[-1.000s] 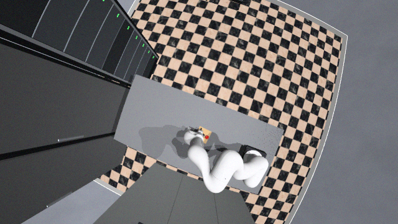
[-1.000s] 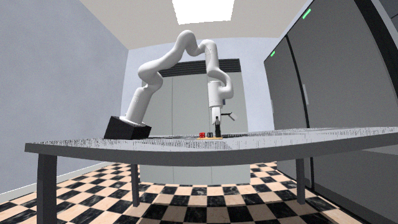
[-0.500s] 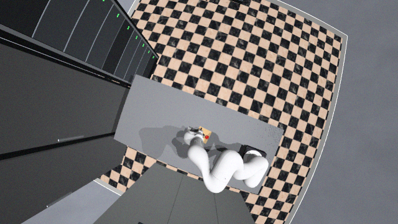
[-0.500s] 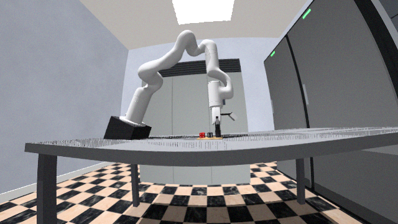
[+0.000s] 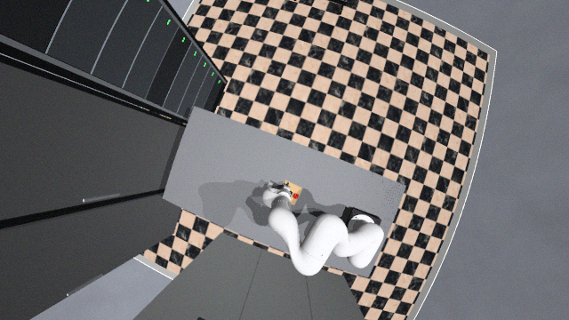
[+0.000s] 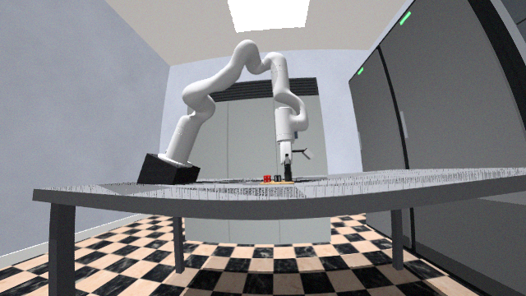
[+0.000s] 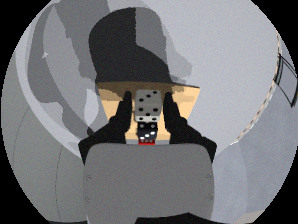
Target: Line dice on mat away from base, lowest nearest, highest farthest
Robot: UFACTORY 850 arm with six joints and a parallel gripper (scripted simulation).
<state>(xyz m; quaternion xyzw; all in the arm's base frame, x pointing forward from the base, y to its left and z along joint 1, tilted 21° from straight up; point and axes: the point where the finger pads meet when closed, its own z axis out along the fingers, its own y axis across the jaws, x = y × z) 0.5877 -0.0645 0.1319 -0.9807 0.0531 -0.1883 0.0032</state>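
Now the open jaws [image 6: 288,180] point downward around the white die [image 7: 148,104].

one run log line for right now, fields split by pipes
gripper open around white die | black die and red die toward base | all on mat

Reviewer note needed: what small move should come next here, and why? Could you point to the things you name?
Probably lift the tool [image 6: 288,178] [image 7: 147,99] straight up. Its fingers stand open, with a gap on each side of the white die [image 7: 148,104], which sits on the mat [image 6: 263,182] [image 7: 189,97] in line with the black [image 6: 277,178] [image 7: 147,132] and red [image 5: 295,196] [image 6: 267,178] [image 7: 146,142] dice.
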